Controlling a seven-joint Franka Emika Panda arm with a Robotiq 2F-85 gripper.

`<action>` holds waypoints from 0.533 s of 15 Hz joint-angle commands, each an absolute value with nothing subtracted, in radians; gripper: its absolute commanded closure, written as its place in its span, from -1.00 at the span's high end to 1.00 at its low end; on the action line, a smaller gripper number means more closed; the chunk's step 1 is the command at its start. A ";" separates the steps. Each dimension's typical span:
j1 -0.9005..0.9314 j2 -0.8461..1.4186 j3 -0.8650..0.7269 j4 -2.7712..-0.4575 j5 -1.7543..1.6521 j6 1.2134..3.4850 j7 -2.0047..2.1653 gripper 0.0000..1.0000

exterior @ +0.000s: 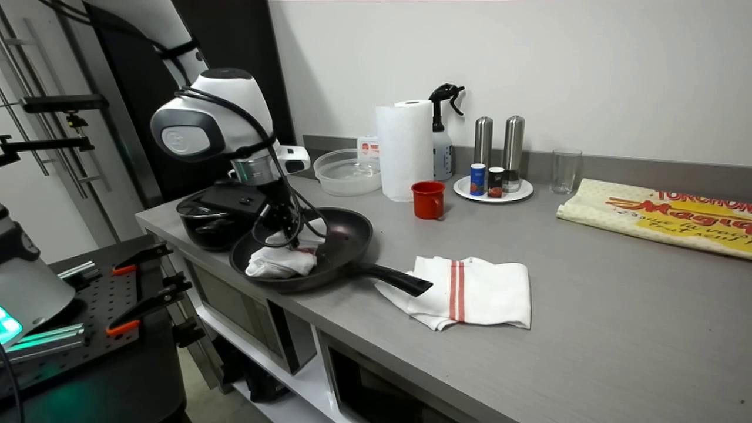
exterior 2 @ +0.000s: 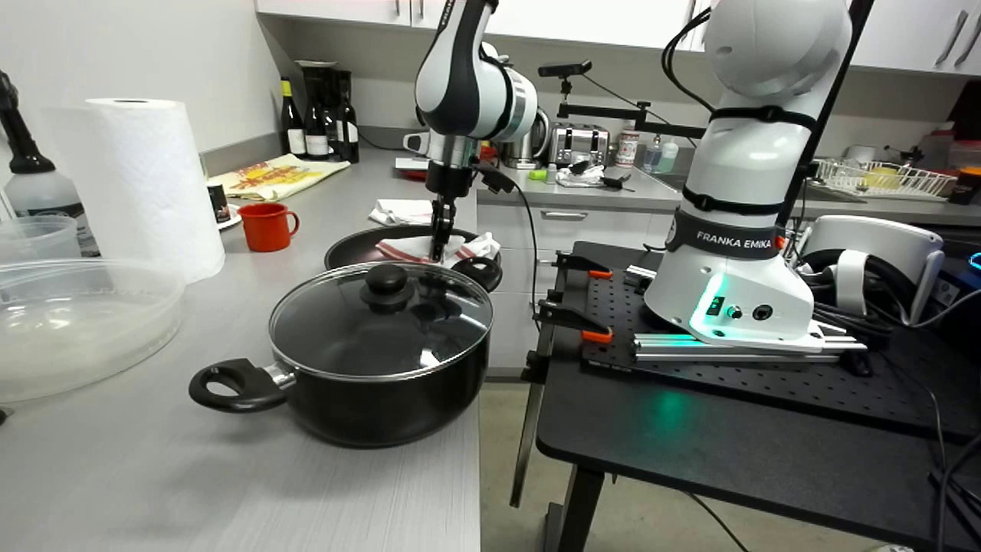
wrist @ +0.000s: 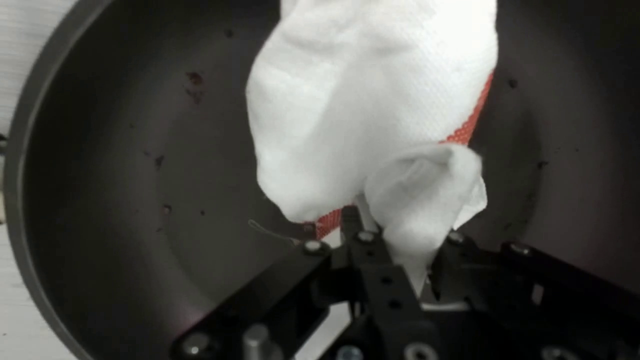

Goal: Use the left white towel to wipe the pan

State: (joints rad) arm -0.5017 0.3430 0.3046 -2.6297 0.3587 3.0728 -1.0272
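The counter (exterior: 587,329) stretches across an exterior view, and the pan (exterior: 349,235) sits left of centre there, close to the front edge. Nothing visible steadies it, so a hard stroke could shove it off, or into the pot (exterior 2: 383,406) just beside it; whether those two touch I cannot tell. The pan's handle (exterior: 399,281) aims at the lower right of the frame, in front of the left edge of the spare towel (exterior: 493,291), which a slide could drag along. The towel (wrist: 370,95) itself lies crumpled inside the pan. Only a bunched fold seems held, so a snag could pull it free, and thin cloth there could let the pan get scratched. The towel's long axis runs nearly top to bottom in the wrist view, its bulk pointing to the top; the gripper (wrist: 400,230), lower centre, clasps that fold. Dark specks (wrist: 195,79) dot the pan floor, several uncovered at left; light wiping may merely shift them
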 commanded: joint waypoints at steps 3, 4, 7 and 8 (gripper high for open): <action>-0.517 0.494 0.256 -2.537 0.332 3.102 -1.052 -0.90; -0.507 0.506 0.245 -2.529 0.328 3.106 -1.050 -0.90; -0.470 0.504 0.225 -2.533 0.317 3.114 -1.046 -0.90; -0.455 0.502 0.219 -2.538 0.314 3.118 -1.045 -0.90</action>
State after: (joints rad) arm -0.5071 0.4503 0.2557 -2.5483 0.3417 3.0741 -1.0450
